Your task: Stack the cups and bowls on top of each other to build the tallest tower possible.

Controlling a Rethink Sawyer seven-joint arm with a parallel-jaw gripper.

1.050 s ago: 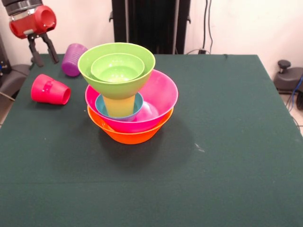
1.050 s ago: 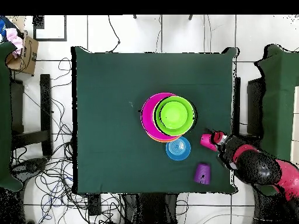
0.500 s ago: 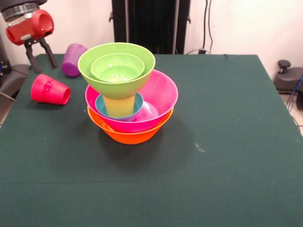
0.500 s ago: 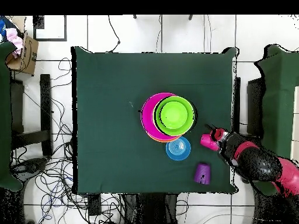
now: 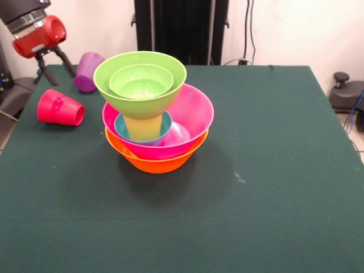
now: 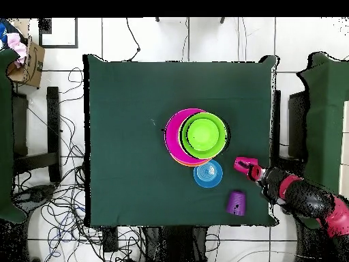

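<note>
Green felt covers the table [image 5: 273,187], and nearest the front camera stands the tower [image 5: 154,111]: an orange bowl [image 5: 153,162] at the base, a pink bowl [image 5: 196,116] nested in it, a blue bowl [image 5: 122,129] inside that, then a yellow cup [image 5: 143,126] serving as a pedestal for the medium green bowl [image 5: 105,79], which cradles the small green bowl [image 5: 141,82]. Wide pieces sit low, apparently for stability. To one side, the red cup [image 5: 60,108] lies toppled on the felt, not yet added; beyond it the purple cup [image 5: 88,72] rests near the far edge. Seen from overhead, another blue bowl [image 6: 208,173] appears just beside the stack. The gripper [image 5: 54,63] hangs near the table's side edge, its fingers [image 5: 42,77] spread and empty, close to both loose cups and seemingly placed to collect one.
</note>
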